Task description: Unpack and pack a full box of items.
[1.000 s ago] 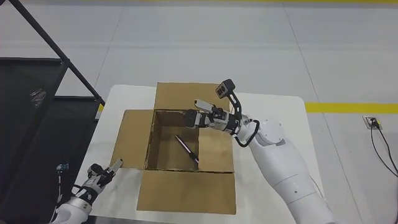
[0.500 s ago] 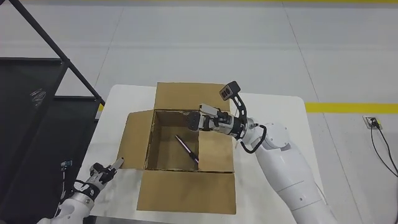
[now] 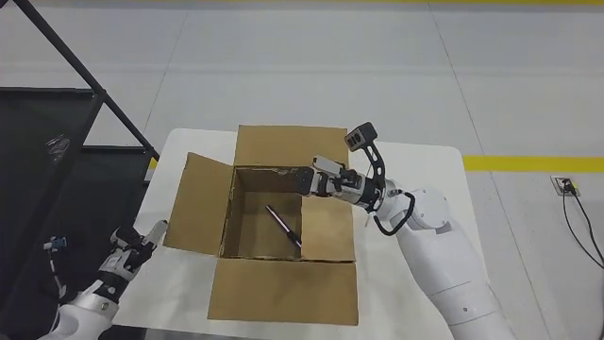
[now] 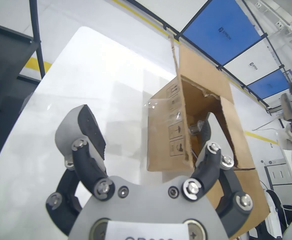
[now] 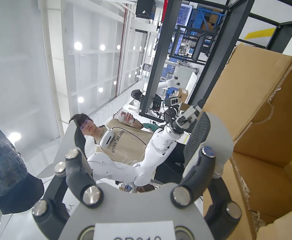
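Seemingly, the raised flap (image 3: 196, 206) stands between left gripper (image 3: 143, 239) and box (image 3: 250, 233).

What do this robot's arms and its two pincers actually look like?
The right arm and left arm are glossy white shells. A black cable loops at the right wrist, beside a camera on a black bracket. The left gripper and right gripper match: grey metal plate with a white label, black links with silver screws, two grey fingers with black pads.
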